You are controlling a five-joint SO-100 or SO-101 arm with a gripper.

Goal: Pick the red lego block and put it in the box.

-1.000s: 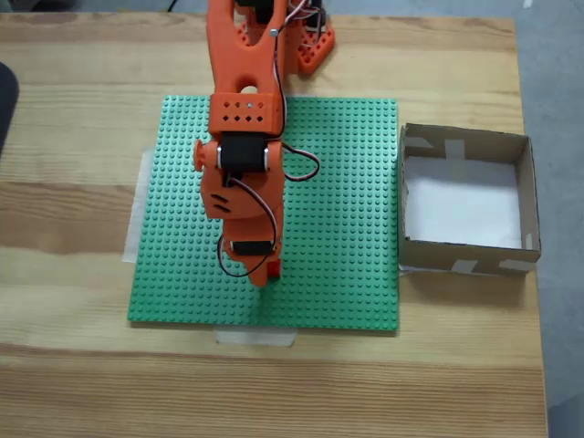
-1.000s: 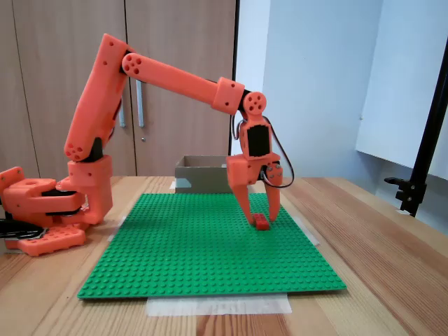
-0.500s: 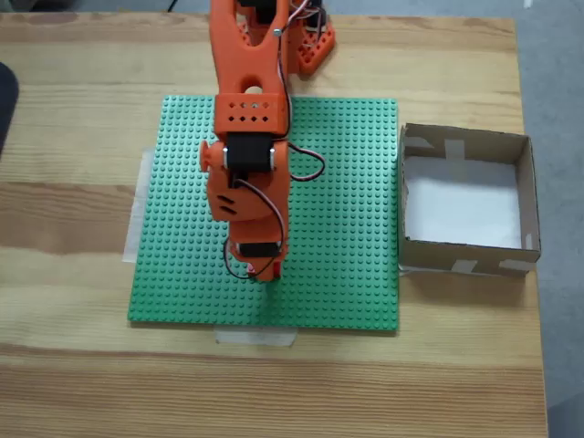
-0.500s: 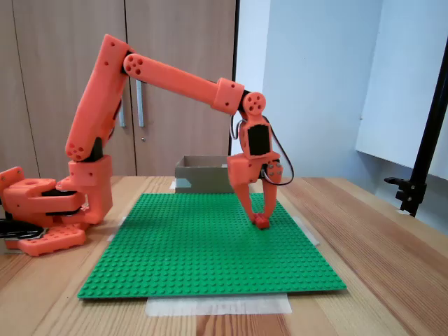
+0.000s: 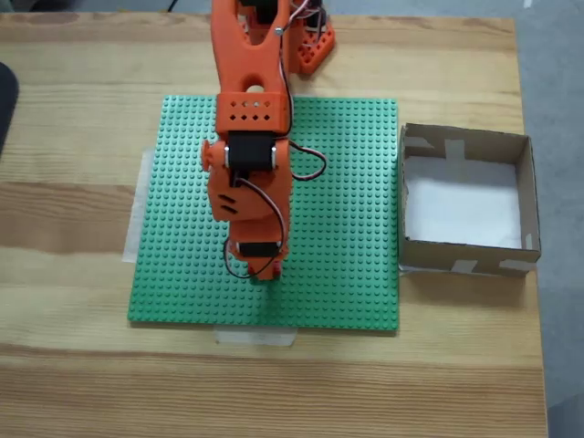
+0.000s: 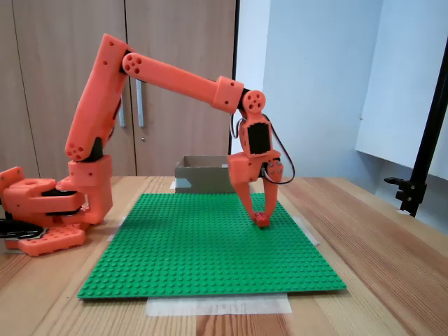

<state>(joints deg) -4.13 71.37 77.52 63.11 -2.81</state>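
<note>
Gripper (image 6: 260, 220): fingers closed onto the red lego block (image 6: 261, 221), tips down at the green baseplate (image 6: 196, 252).
Block: near the baseplate's front edge in the top-down fixed view.
Box (image 5: 525, 196): beside the baseplate's right edge.

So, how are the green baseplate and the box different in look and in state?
The green baseplate is flat, studded and large; the box is smaller, brown cardboard with raised walls and a white bottom. The gripper works over the baseplate, whereas the box stands apart with nothing inside. Both rest on the wooden table.
</note>
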